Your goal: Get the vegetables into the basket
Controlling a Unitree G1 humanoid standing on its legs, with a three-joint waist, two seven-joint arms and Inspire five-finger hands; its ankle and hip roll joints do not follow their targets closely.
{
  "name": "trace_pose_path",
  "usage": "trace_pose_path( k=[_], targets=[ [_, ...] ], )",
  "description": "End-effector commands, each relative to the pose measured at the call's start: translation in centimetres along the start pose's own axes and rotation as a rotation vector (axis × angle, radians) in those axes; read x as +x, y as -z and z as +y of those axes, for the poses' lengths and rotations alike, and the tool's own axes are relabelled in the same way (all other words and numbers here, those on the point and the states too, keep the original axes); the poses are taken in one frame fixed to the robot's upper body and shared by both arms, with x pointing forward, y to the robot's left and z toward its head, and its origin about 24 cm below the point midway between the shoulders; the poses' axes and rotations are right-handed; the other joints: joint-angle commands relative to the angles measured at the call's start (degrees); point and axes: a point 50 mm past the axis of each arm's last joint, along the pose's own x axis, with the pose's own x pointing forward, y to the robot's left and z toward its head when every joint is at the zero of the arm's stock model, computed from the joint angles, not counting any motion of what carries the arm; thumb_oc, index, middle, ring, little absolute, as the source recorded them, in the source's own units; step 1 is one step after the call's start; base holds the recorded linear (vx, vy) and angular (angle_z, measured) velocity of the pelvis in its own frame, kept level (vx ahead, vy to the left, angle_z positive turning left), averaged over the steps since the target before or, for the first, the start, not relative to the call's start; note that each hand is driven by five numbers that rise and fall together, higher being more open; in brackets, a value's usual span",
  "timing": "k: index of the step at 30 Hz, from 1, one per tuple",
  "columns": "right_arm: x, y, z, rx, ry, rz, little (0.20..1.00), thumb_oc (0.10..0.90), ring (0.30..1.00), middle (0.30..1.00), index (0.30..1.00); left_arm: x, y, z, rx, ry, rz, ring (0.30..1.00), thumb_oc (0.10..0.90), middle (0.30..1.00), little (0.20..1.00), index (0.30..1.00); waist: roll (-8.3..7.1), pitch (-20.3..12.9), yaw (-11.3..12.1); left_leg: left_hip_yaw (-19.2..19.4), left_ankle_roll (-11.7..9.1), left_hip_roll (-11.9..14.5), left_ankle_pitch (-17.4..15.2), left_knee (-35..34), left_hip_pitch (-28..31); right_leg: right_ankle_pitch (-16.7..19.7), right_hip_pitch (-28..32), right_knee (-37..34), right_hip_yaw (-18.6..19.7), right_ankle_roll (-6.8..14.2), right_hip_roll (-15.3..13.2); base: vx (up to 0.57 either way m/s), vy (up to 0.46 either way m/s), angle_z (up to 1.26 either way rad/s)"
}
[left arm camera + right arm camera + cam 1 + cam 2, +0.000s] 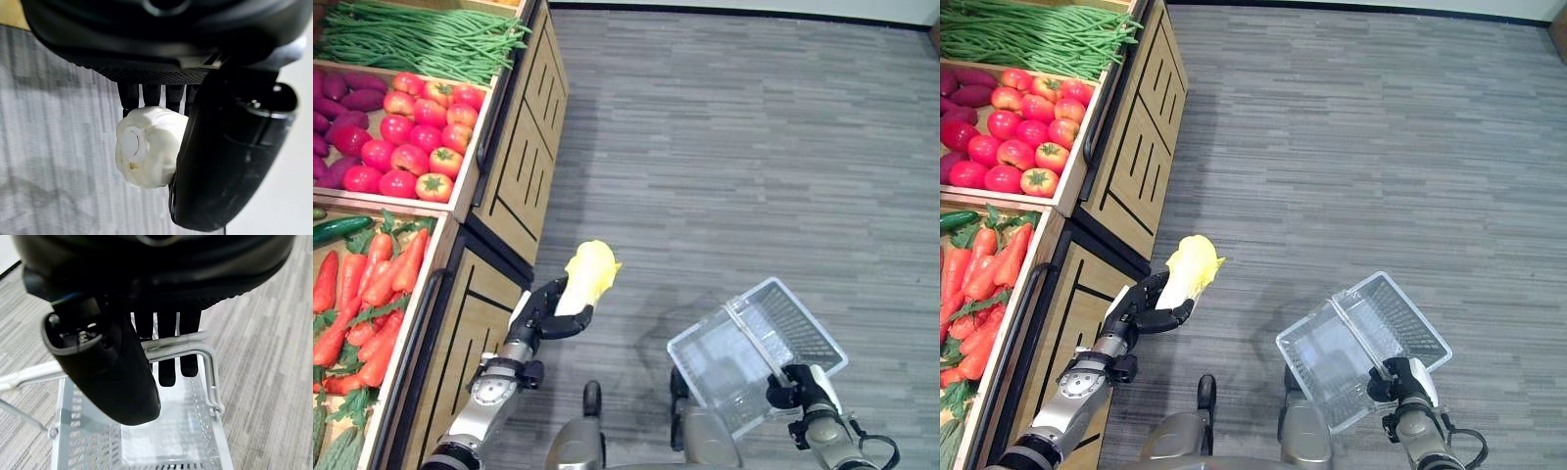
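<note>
1. Right hand (800,386), nearest, curls round the handle (178,343) of the plastic basket (759,345), which hangs above the grey floor (734,147).
2. Left hand (546,310) grips a pale yellow cabbage (587,274), held up left of the basket.
3. Its wrist view shows the cabbage's cut white stem.
4. Tomatoes (416,132), carrots (367,294) and green beans (421,39) fill the far-left shelf (514,176).

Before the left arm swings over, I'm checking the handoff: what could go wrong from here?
The left hand grips the cabbage only near its pale base, with the leafy end sticking out, so it could slip. The basket hangs tilted from its handle in the right hand, off to the side, so a drop might miss or tip it.
</note>
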Motion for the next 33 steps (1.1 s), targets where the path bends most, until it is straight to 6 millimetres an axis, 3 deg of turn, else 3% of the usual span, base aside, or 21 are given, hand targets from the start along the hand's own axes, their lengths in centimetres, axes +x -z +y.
trace_pose_path(
  k=[1, 4, 8, 10, 13, 15, 17, 20, 21, 24, 25, 26, 27, 29, 33],
  targets=[
    [-0.3, 1.7, -2.6, -0.059, 0.068, 0.007, 0.3, 0.4, 0.3, 0.3, 0.3, 1.3, -6.0, 1.3, 0.016, -0.028, -0.296, 0.3, 0.4, 0.3, 0.3, 0.3, -2.02, -2.24, -0.05, -1.15, 0.5, -4.53, -8.75, 6.89, 2.07, 6.61, -8.23, 0.75, 5.05, 6.2, -6.22, 0.19, -0.174, 0.37],
    [-0.5, 2.2, -3.4, -0.073, 0.084, 0.013, 0.3, 0.4, 0.3, 0.3, 0.3, 1.2, -5.5, 0.9, -0.017, -0.025, -0.276, 0.3, 0.4, 0.3, 0.3, 0.3, -0.47, -3.14, -0.2, -2.83, -0.97, -2.74, -8.0, 7.78, 2.57, 4.16, -7.1, 2.75, 3.0, 4.88, -5.6, 0.17, -0.252, 0.29],
    [-0.9, 3.1, -3.8, -0.077, 0.088, 0.03, 0.3, 0.4, 0.3, 0.3, 0.3, 1.0, -5.0, 0.5, -0.033, -0.016, -0.258, 0.3, 0.4, 0.3, 0.3, 0.3, 0.9, -3.79, -0.13, -4.81, -2.54, -0.9, -4.58, 8.81, 2.43, 1.35, -5.91, 4.66, 1.22, 3.37, -4.71, 0.1, -0.209, 0.4],
    [-1.1, 3.6, -4.3, -0.107, 0.084, 0.04, 0.3, 0.4, 0.3, 0.3, 0.3, 1.1, -5.0, 0.5, -0.052, -0.025, -0.255, 0.3, 0.4, 0.3, 0.3, 0.3, 1.64, -4.01, 0.05, -5.53, -4.03, -0.08, -0.29, 12.66, 0.35, -0.53, -3.84, 4.29, -0.79, 1.91, -4.39, 0.09, -0.285, 0.38],
    [-1.4, 4.4, -4.7, -0.093, 0.103, 0.072, 0.3, 0.4, 0.3, 0.3, 0.3, 1.5, -5.4, 0.0, -0.076, -0.013, -0.262, 0.3, 0.4, 0.3, 0.3, 0.3, 1.45, -3.33, 0.01, -0.61, -4.02, 1.04, 2.91, 17.94, -4.01, -2.71, -0.85, 4.07, -3.75, 0.3, -4.95, 0.05, -0.263, 0.74],
    [-1.9, 5.4, -4.7, -0.064, 0.12, 0.106, 0.3, 0.4, 0.3, 0.3, 0.3, 1.8, -5.5, -0.5, -0.072, 0.007, -0.258, 0.3, 0.4, 0.3, 0.3, 0.3, 1.84, -2.78, -0.3, 5.59, -3.39, 3.23, 3.06, 13.53, -5.92, -3.93, 2.0, 3.17, -6.78, -0.13, -5.27, 0.03, -0.176, 1.22],
    [-2.3, 6.2, -4.7, -0.044, 0.132, 0.132, 0.3, 0.4, 0.3, 0.3, 0.3, 2.2, -5.7, -1.0, -0.065, 0.027, -0.259, 0.3, 0.4, 0.3, 0.3, 0.3, 2.37, -3.07, -0.86, 9.58, -3.2, 4.11, 3.5, 9.05, -7.2, -4.22, 3.3, 2.24, -9.42, 0.15, -5.46, 0.05, -0.073, 0.94],
    [-2.7, 6.9, -4.4, -0.02, 0.145, 0.158, 0.3, 0.4, 0.3, 0.3, 0.3, 2.7, -6.3, -1.5, -0.048, 0.039, -0.273, 0.3, 0.4, 0.3, 0.3, 0.3, 3.13, -3.18, -1.66, 14.5, -3.56, 4.84, 6.95, 3.53, -8.3, -4.73, 5.03, 1.77, -12.42, 0.84, -5.32, 0.1, 0.018, 1.1],
    [-2.6, 6.9, -4.1, -0.01, 0.144, 0.174, 0.3, 0.4, 0.3, 0.3, 0.3, 3.0, -6.6, -1.7, -0.047, 0.046, -0.283, 0.3, 0.4, 0.3, 0.3, 0.3, 3.21, -3.26, -1.72, 15.39, -3.44, 4.87, 6.53, 4.35, -8.43, -5.19, 5.35, 2.43, -13.15, 0.91, -5.65, 0.15, 0.117, 0.57],
    [-2.5, 6.7, -3.2, -0.015, 0.121, 0.18, 0.3, 0.4, 0.3, 0.3, 0.3, 2.8, -6.0, -1.5, -0.052, 0.03, -0.266, 0.3, 0.4, 0.3, 0.3, 0.3, 2.2, -3.4, -1.4, 16.06, -2.53, 3.95, 4.54, 4.12, -6.99, -4.88, 6.36, 2.5, -12.09, 1.91, -6.86, 0.19, 0.222, 0.08],
    [-2.4, 6.7, -2.6, -0.014, 0.106, 0.197, 0.3, 0.4, 0.3, 0.3, 0.3, 2.4, -5.9, -1.2, -0.051, 0.023, -0.267, 0.3, 0.4, 0.3, 0.3, 0.3, 0.95, -3.73, -0.96, 17.55, -1.25, 2.86, 2.57, 4.42, -6.43, -3.78, 6.68, 2.39, -11.01, 3.07, -8.29, 0.18, 0.232, -0.42],
    [-2.4, 6.7, -2.6, -0.014, 0.106, 0.197, 0.3, 0.4, 0.3, 0.3, 0.3, 2.4, -5.9, -1.2, -0.051, 0.022, -0.267, 0.3, 0.4, 0.3, 0.3, 0.3, 0.93, -3.74, -0.93, 17.59, -1.24, 2.85, 2.55, 4.42, -6.42, -3.78, 6.66, 2.4, -10.97, 3.09, -8.31, 0.21, 0.373, -0.44],
    [-1.7, 5.5, -1.9, 0.008, 0.098, 0.178, 0.3, 0.4, 0.3, 0.3, 0.3, 2.3, -6.6, -0.5, -0.019, 0.005, -0.297, 0.3, 0.4, 0.3, 0.3, 0.3, -0.44, -3.91, -0.21, 18.65, -0.44, 1.91, 1.23, 4.59, -6.25, -1.5, 5.71, 2.36, -9.37, 4.51, -9.45, 0.08, 0.191, -0.32],
    [-1.6, 5.2, -1.7, 0.005, 0.094, 0.168, 0.3, 0.4, 0.3, 0.3, 0.3, 2.3, -6.6, -0.2, -0.003, 0.0, -0.296, 0.3, 0.4, 0.3, 0.3, 0.3, -0.7, -3.96, -0.04, 18.74, -0.31, 1.73, 0.97, 4.59, -6.13, -1.05, 5.73, 2.08, -9.11, 4.76, -9.63, 0.07, 0.159, -0.18],
    [-0.9, 3.6, -1.5, -0.026, 0.083, 0.112, 0.3, 0.4, 0.3, 0.3, 0.3, 2.3, -7.1, 0.4, 0.186, 0.027, -0.312, 0.3, 0.4, 0.3, 0.3, 0.3, -1.5, -5.13, 0.42, 19.73, -0.33, 1.81, 0.33, 3.85, -4.69, -0.74, 5.68, 1.15, -8.23, 5.75, -9.58, 0.03, 0.072, 0.05]
  ],
)
